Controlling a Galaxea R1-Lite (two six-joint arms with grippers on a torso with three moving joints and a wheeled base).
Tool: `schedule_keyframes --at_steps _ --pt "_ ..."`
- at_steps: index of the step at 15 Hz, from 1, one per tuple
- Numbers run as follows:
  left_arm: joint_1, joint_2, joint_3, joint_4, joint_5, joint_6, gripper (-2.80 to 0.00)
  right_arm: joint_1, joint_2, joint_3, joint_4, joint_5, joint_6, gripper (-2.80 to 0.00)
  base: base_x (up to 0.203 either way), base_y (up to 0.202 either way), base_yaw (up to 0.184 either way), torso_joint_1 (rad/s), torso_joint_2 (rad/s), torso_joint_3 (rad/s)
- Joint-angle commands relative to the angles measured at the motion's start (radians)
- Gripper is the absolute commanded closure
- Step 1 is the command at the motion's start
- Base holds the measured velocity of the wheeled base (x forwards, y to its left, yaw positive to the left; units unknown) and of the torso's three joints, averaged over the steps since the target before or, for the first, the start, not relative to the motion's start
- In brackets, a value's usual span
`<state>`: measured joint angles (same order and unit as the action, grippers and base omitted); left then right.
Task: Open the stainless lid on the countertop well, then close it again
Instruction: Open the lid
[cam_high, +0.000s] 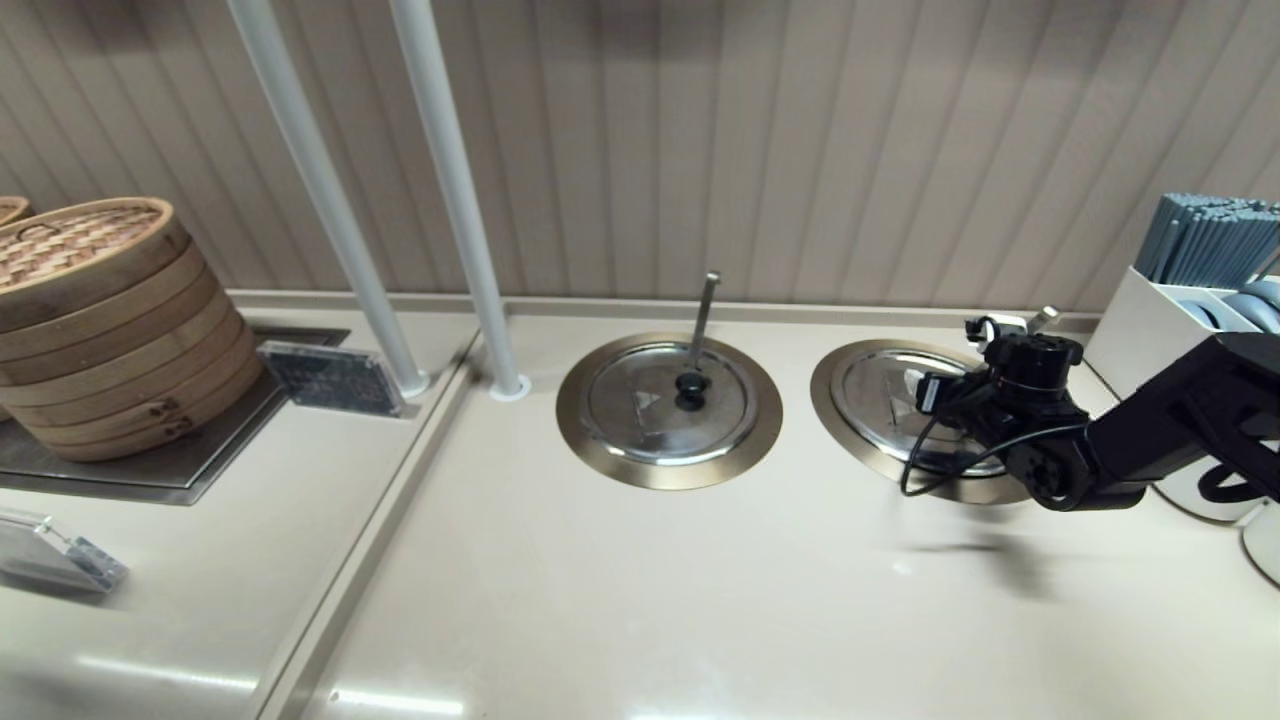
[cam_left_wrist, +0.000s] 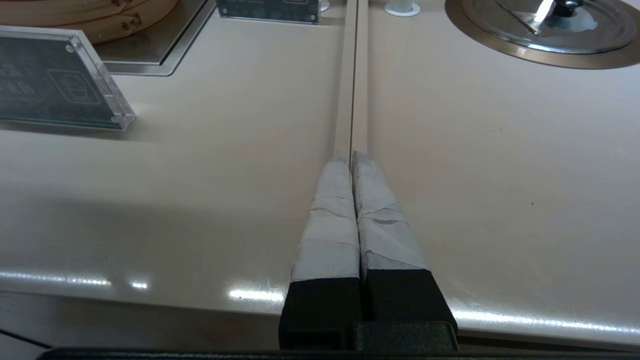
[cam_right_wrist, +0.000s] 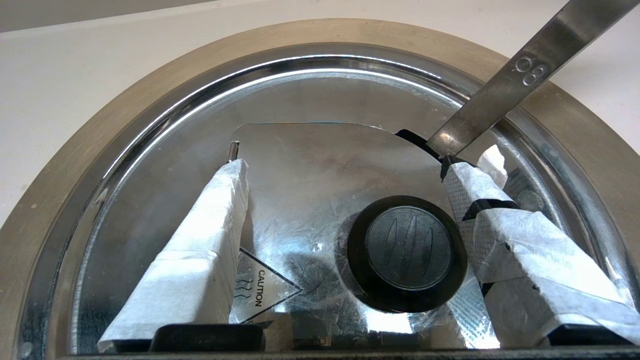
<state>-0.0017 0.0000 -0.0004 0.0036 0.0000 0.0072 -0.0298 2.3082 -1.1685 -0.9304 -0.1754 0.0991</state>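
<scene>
The stainless lid lies shut on the countertop well, whose bronze collar rings it; the well's inside is hidden. In the head view this lid is the right-hand one, half covered by my right wrist. My right gripper hangs open just above the lid. Its taped fingers straddle the black knob, which sits close to one finger. The slanting ladle handle pokes out of the lid's notch. My left gripper is shut and empty, low over the counter seam near the front edge.
The twin lid with its upright ladle handle sits left of the task lid. Two white poles rise to the left of it. Bamboo steamers and acrylic signs stand at the left. A white utensil box is at the far right.
</scene>
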Motion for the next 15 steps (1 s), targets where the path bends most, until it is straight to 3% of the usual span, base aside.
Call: schedule_keyframes --at_steps 1,15 --pt "0.0 0.0 0.0 0.001 0.0 0.0 0.0 -0.001 -0.006 0.001 -0.005 -0.01 0.0 -2.8 0.0 0.0 0.0 0.0 0.0 0.0" --pt "0.0 0.0 0.0 -0.001 0.0 -0.001 0.0 0.013 0.027 0.066 -0.085 -0.03 -0.004 -2.8 0.0 0.0 0.0 0.0 0.0 0.0"
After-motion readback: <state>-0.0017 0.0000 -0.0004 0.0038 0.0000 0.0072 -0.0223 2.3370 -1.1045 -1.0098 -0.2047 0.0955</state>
